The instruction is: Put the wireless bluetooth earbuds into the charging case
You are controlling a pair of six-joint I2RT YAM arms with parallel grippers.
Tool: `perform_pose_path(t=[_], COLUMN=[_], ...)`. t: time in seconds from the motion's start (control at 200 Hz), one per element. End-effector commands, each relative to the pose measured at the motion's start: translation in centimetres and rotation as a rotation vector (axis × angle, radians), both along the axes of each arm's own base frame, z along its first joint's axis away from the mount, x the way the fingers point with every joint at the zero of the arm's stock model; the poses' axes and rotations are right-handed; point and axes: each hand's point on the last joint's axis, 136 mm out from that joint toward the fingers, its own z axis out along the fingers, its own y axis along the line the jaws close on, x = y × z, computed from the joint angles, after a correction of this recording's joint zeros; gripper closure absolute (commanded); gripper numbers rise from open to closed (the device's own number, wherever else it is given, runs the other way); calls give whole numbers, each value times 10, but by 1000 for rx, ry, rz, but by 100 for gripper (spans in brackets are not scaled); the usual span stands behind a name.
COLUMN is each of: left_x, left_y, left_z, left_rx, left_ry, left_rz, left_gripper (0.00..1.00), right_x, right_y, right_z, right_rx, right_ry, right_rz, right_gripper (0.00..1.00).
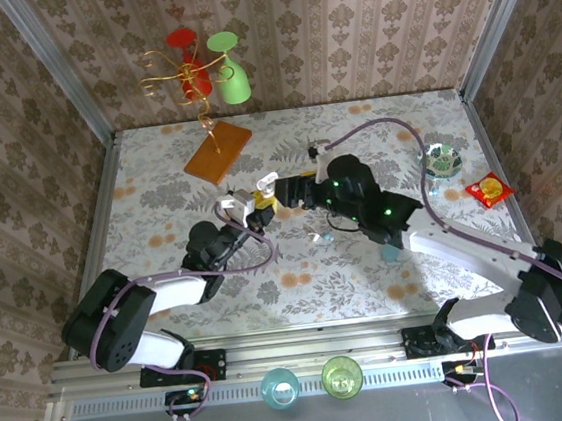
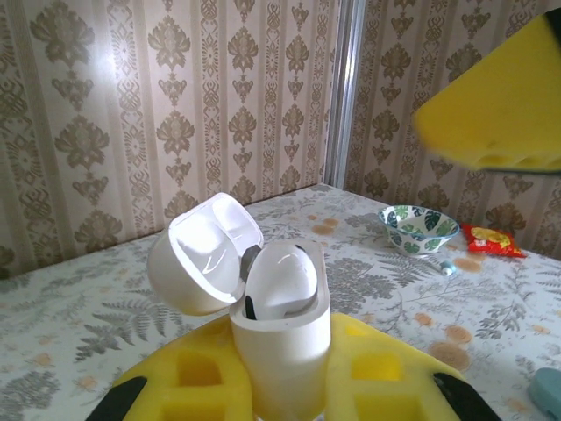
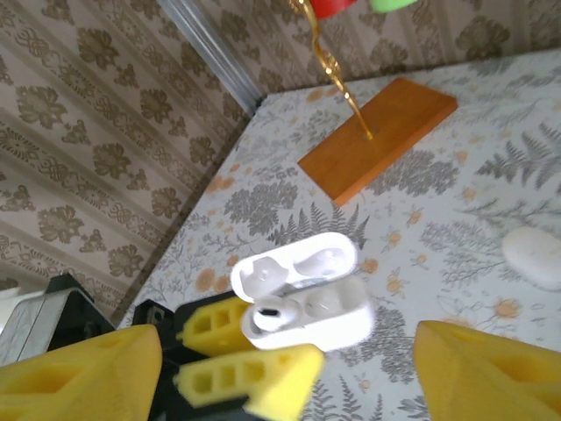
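Table (image 1: 158,183): a floral-patterned top with patterned walls on three sides; both arms reach in from the near edge.
Right arm (image 1: 476,250): stretches from the near right corner toward the table's middle.
Left arm (image 1: 150,300): angles in from the near left corner, meeting the right arm at mid-table.
Stand (image 1: 218,154): a wooden base at the far side carrying a gold wire frame with a red cup (image 1: 184,50) and a green cup (image 1: 232,75).
Right gripper (image 1: 271,193): yellow fingers spread wide apart and holding nothing, poised just beside the open case and clear of it.
Left gripper (image 2: 285,364): yellow fingers clamped on the lower body of the charging case, holding it upright off the table.
Bowl (image 1: 442,160): patterned, at the right side, with a red packet (image 1: 488,190) just beside it.
Charging case (image 2: 280,324): white and glossy, its lid (image 2: 202,254) hinged fully back.
Second white case (image 3: 535,254): closed, lying on the table well apart from the held one.
Earbud (image 3: 266,317): white with a dark tip, sitting in one well of the held case.
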Motion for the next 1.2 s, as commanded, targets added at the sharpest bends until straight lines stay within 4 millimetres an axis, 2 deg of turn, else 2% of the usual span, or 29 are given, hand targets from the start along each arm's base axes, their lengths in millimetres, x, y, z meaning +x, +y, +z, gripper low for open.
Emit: perform_pose_path(t=[0.0,0.145,0.31,0.445,0.48,0.5,0.53,0.67,0.925,1.195], left_x=[-14,-23,-41,-51,-52,-53,-55,-59,-58,-57], left_y=[8,22,24,23,23,23,22,23,23,22], left_z=[20,25,29,31,32,33,35,36,31,28], left_rx=[14,20,25,27,26,26,23,21,29,36], left_ry=[-138,-175,-216,-236,-241,-244,-248,-257,-245,-240], left_rz=[-56,-84,-148,-184,-191,-195,-201,-212,-212,-211], left_gripper=[100,100,100,100,100,100,100,100,100,100], right_x=[-1,-5,-11,-14,-16,-16,-17,-22,-26,-14], right_y=[-40,-78,-86,-74,-69,-66,-62,-44,-27,-18], right_z=[-21,-58,-98,-136,-143,-156,-164,-196,-232,-246], right_rx=[-49,-94,-165,-242,-247,-260,-268,-273,-257,-252], right_ry=[32,153,346,517,555,599,638,772,870,885], right_rz=[-129,-202,-166,-106,-83,-72,-61,-14,-5,-8], right_gripper=[16,14,19,22,24,26,27,37,47,51])
